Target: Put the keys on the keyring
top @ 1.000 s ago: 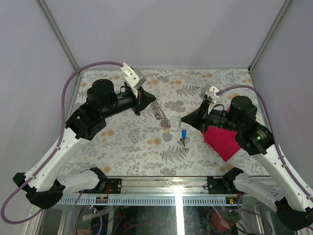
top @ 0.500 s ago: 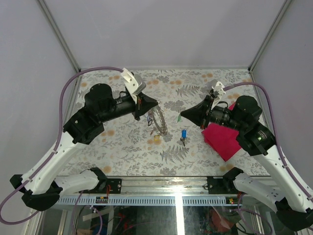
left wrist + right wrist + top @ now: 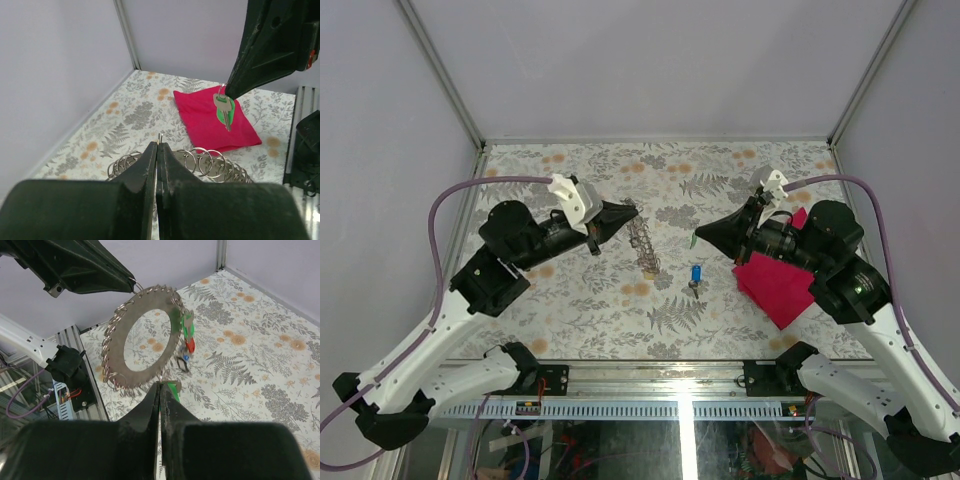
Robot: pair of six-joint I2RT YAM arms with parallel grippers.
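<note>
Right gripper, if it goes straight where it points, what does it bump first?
Probably the keyring, hanging from the left gripper straight ahead of the right gripper and its green key; depth is hard to judge.

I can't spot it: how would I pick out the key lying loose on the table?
On the flowered table, find the red cloth on the right. Just left of it lies the blue key, alone on the tabletop. Its bright blue head sets it apart; the green key hangs from the right gripper.
</note>
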